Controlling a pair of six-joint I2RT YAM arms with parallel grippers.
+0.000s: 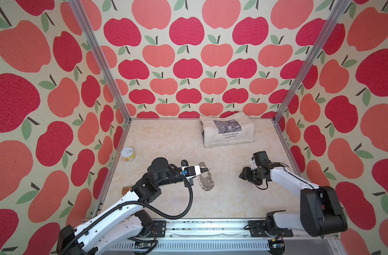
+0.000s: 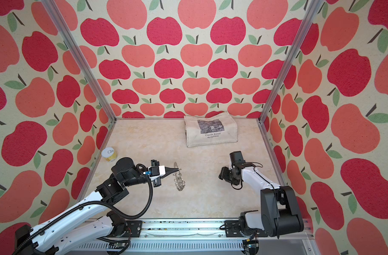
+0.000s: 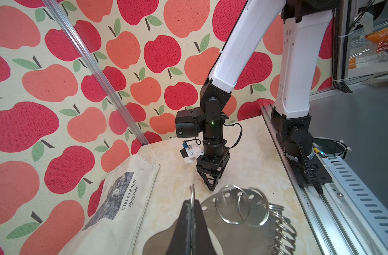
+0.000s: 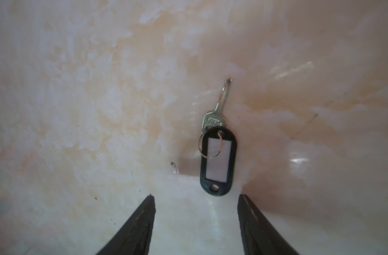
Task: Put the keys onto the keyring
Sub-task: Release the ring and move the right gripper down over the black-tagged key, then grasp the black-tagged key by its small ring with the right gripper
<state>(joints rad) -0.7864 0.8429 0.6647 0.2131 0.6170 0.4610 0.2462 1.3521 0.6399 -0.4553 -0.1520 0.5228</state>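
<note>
The keyring is a grey crescent plate fringed with silver rings. It hangs tilted at mid table in both top views. My left gripper is shut on one silver ring at the plate's upper end, and the plate spreads beneath the fingers. The keys, a small silver key on a black-framed tag, lie flat on the marbled table. My right gripper points down over them, open, and the tag's end lies just ahead of its fingertips. It holds nothing.
A folded canvas tote bag lies at the back of the table. A yellow can stands at the left edge, with a small brown object nearer the front. A metal rail runs along the front.
</note>
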